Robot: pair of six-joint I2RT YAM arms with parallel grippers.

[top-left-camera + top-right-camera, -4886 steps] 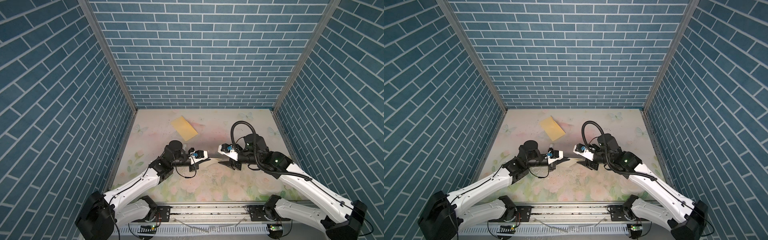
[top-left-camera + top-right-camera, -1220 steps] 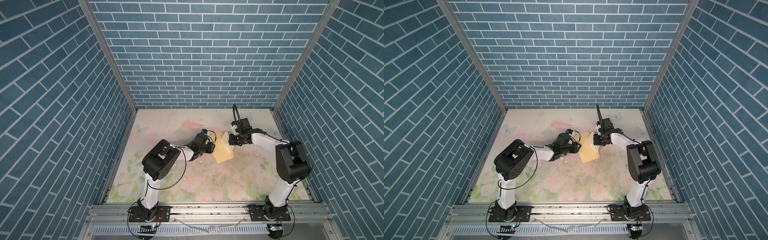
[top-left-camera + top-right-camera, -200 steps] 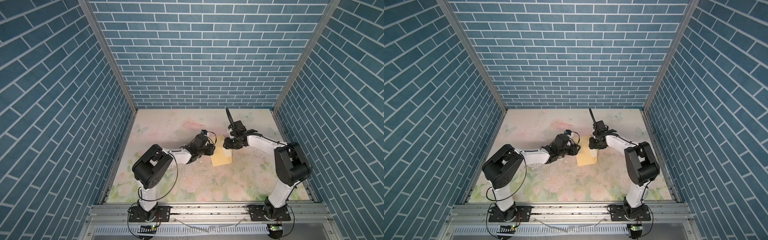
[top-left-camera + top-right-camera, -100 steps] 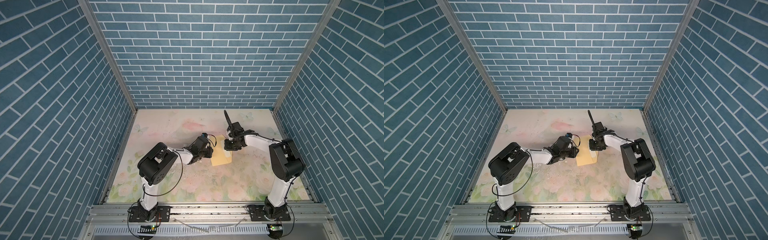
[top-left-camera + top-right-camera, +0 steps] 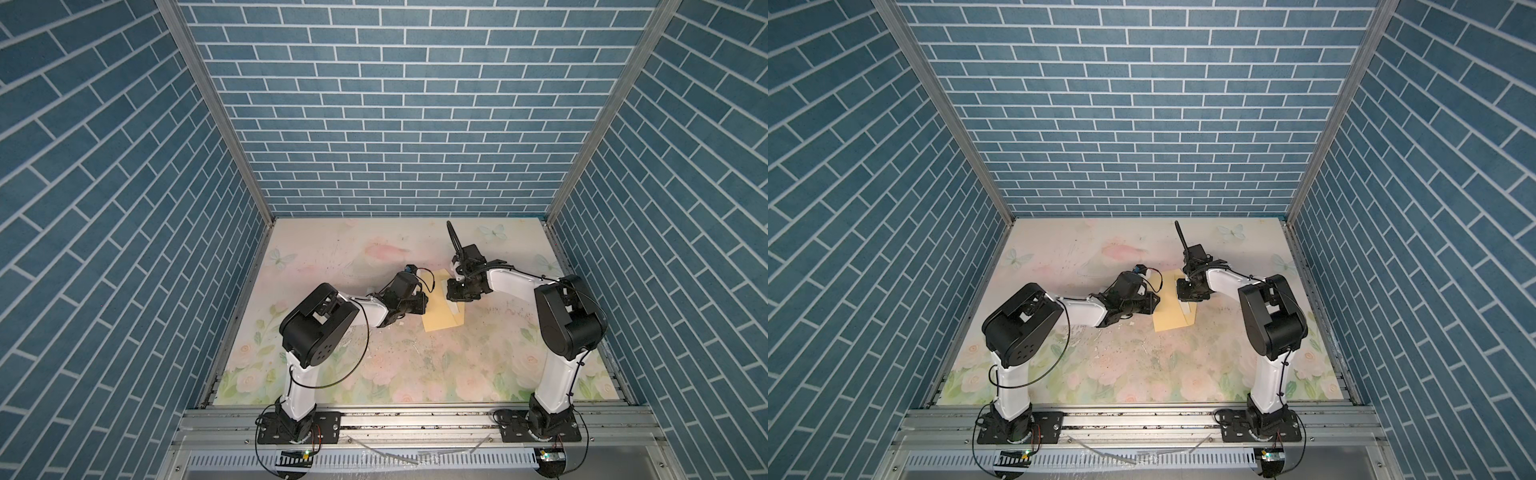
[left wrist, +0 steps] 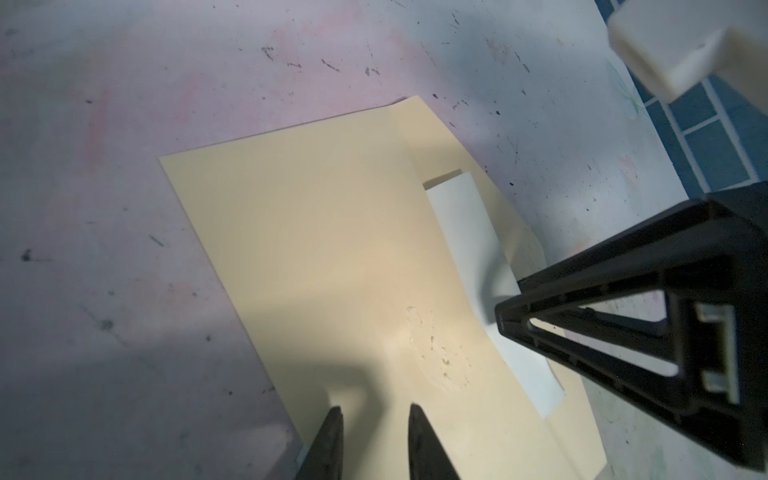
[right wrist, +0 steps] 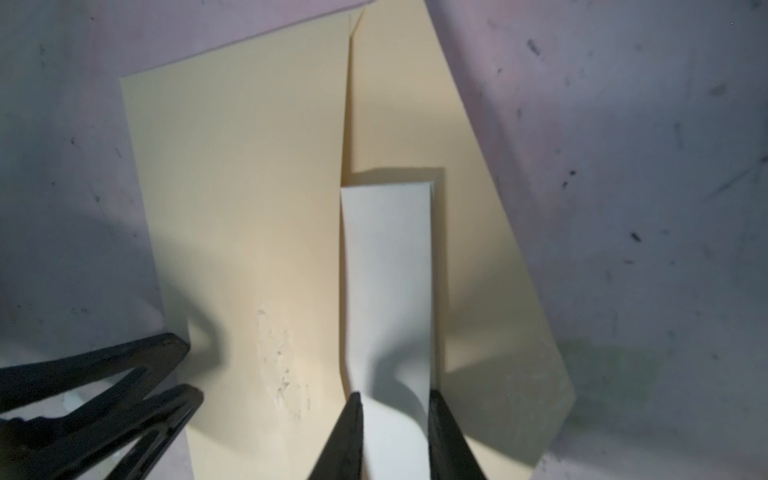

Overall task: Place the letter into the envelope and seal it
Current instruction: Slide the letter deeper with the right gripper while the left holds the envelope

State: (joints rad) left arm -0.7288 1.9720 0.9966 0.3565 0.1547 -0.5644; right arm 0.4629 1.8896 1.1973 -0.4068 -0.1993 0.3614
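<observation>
Our right gripper [image 7: 395, 399] pinches the letter [image 7: 386, 257], partly inside the envelope [image 7: 249, 187]. Our left gripper [image 6: 374, 419], jaws narrow, rests on the envelope.

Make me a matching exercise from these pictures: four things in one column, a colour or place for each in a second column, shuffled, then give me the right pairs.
1 envelope
2 white paper strip
3 left gripper
4 right gripper

A fingertips either side of the strip
B yellow, flat on the table
C tips at the envelope edge far from the flap
D on the open flap, beside the fold

Pairs: 1-B, 2-D, 3-C, 4-A
</observation>
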